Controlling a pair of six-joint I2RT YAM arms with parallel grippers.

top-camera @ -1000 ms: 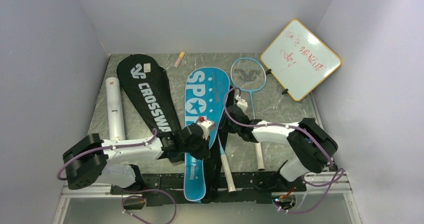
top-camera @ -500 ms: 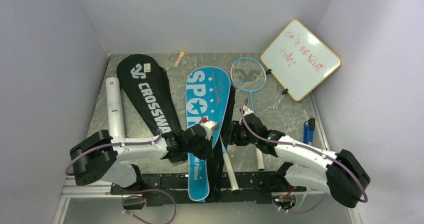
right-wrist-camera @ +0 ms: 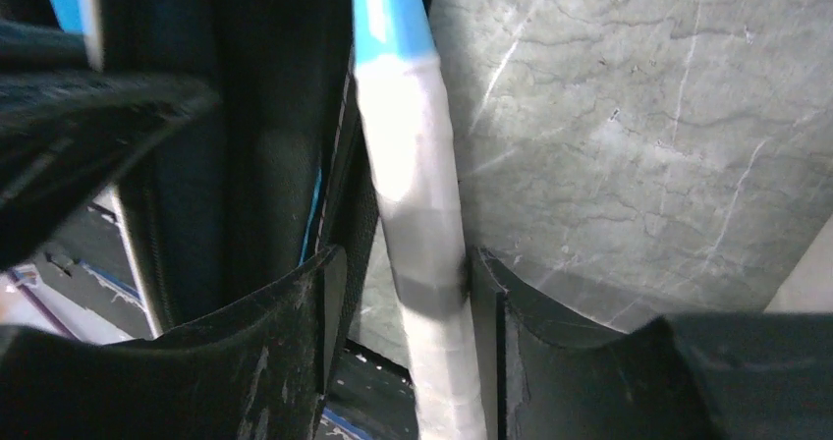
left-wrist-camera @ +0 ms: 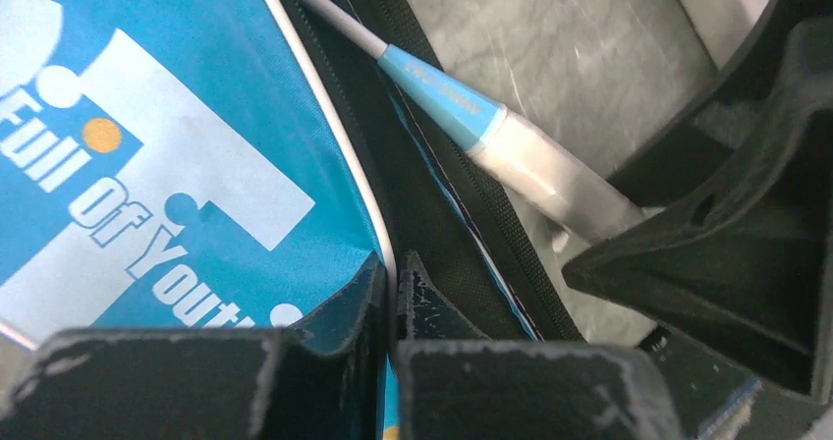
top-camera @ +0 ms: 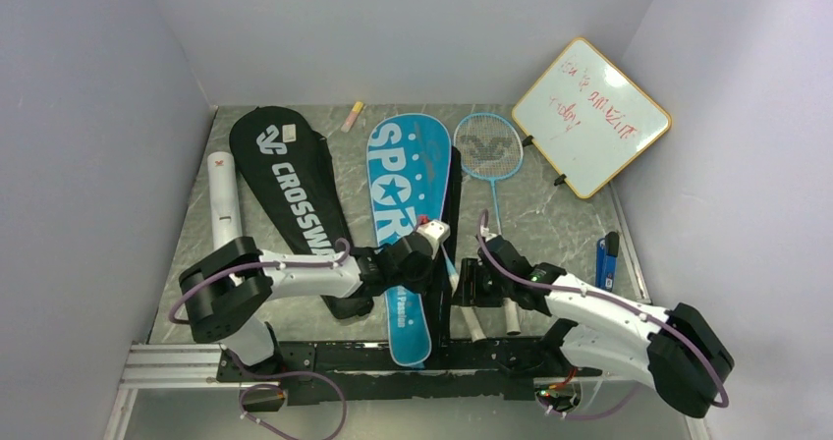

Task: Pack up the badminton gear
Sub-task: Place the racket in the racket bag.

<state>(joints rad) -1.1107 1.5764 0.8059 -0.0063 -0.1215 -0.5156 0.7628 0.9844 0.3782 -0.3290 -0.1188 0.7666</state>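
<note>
The blue "SPORT" cover lies mid-table, with its black open side along the right. My left gripper is shut on the cover's white-piped edge. A racket's shaft runs out of the opening, with a light-blue cone and a white grip. My right gripper straddles that grip and is open; the grip touches the right finger, with a gap on the left. A light-blue racket lies to the right. The black "CROSSWAY" cover and a white tube lie left.
A wood-framed whiteboard leans at the back right. A small pink-yellow marker lies by the back wall. A blue object rests near the right wall. A second white handle lies just right of my right gripper.
My left gripper has pulled the blue cover toward the back. My right arm has moved level toward the front, with its jaws spread wider around the white grip.
</note>
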